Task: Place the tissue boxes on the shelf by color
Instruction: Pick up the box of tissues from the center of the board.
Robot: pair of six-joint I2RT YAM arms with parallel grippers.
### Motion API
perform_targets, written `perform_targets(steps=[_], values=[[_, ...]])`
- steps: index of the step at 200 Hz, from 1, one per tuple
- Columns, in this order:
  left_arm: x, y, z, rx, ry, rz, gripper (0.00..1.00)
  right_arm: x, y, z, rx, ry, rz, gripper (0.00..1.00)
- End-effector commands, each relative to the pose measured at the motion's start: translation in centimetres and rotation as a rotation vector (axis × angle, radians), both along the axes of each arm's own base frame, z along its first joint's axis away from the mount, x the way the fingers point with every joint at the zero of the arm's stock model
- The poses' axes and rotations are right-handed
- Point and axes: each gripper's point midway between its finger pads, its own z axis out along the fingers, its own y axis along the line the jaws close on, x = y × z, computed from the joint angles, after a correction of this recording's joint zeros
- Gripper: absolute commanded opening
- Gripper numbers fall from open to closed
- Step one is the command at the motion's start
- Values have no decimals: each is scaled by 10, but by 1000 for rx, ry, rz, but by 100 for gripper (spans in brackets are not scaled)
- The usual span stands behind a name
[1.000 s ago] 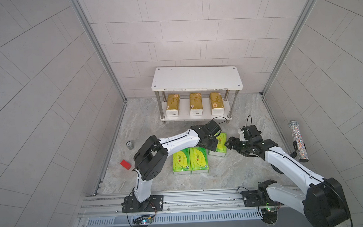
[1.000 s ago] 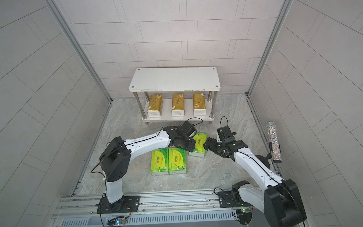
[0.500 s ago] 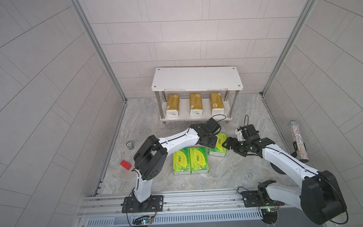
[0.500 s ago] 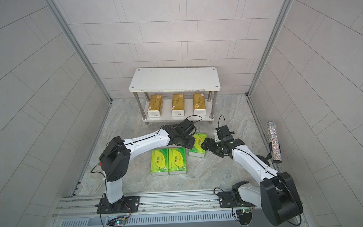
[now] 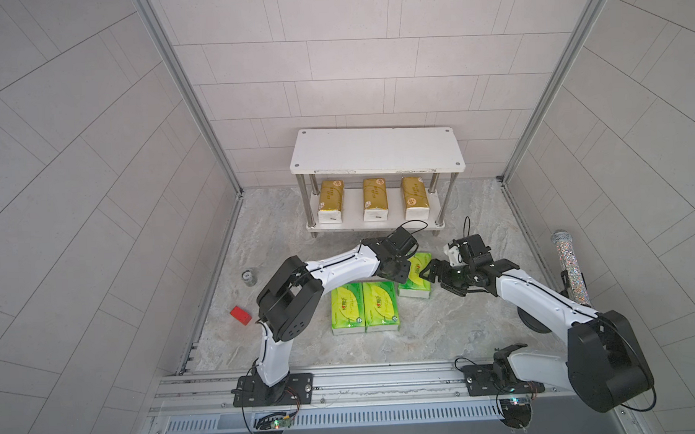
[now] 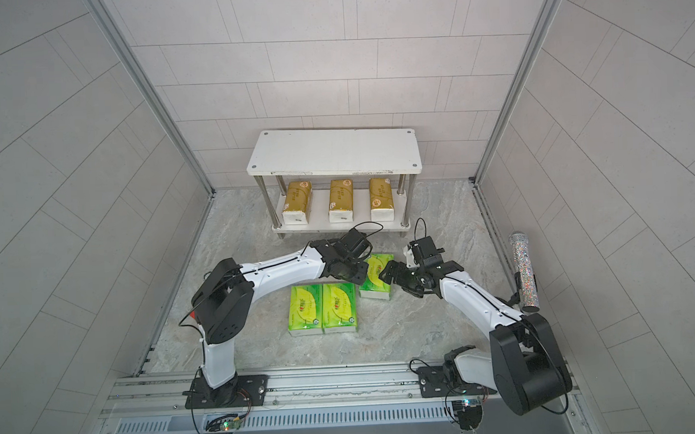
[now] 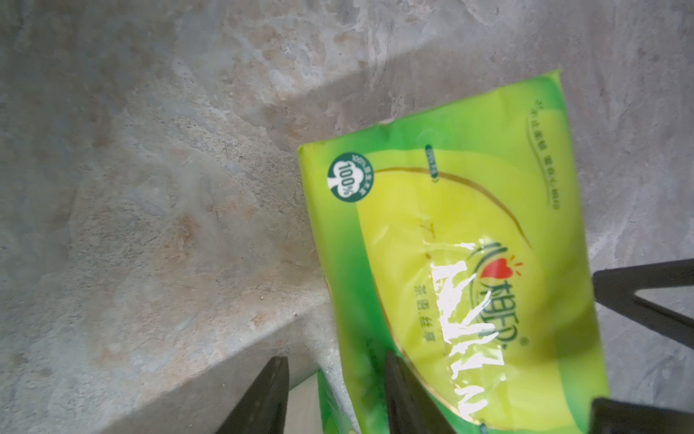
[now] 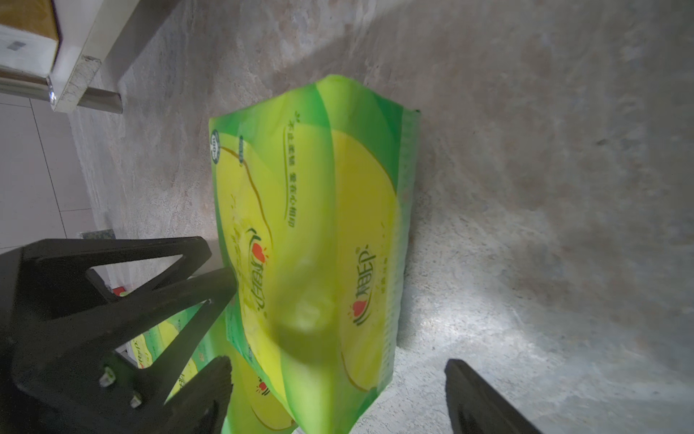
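Both top views carry the layout: grey stone-look tabletop, white two-tier metal-legged shelf far centre, three gold-brown tissue packs in a row on its lower board. Near centre: two green-and-yellow leaf-print tissue packs side by side. Just far-right of them on the tabletop: third green-and-yellow pack, half hidden there under both arms; wrist views show it plainly. Left wrist view: left pincer half closed, astride that pack's left long edge, one finger over its top face. Right wrist view: right pincer jaws wide apart, pack part-way between them, nothing gripped; contact unclear. Fingertips unreadable from above. At left in the top views: small red block, grey can.
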Motion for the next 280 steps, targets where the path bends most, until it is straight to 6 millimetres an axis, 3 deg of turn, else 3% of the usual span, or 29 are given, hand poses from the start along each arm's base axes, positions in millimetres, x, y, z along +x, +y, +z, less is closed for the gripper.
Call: perform_targets(steps=[1,64,75,126,236,280], values=[[-4,21,-30,91,36,12,48,10,3,8,27,-27,-19,93],[-5,32,-42,114,59,27,48,23,11,-7,117,-5,-92,95],[-5,35,-44,119,64,33,48,16,7,-20,99,25,-101,95],[-4,41,-48,124,77,41,48,21,11,-29,105,29,-94,96],[-7,36,-54,110,102,28,47,36,30,-40,252,11,-127,93],[-8,35,-57,109,112,25,47,39,36,-35,300,-8,-131,84]])
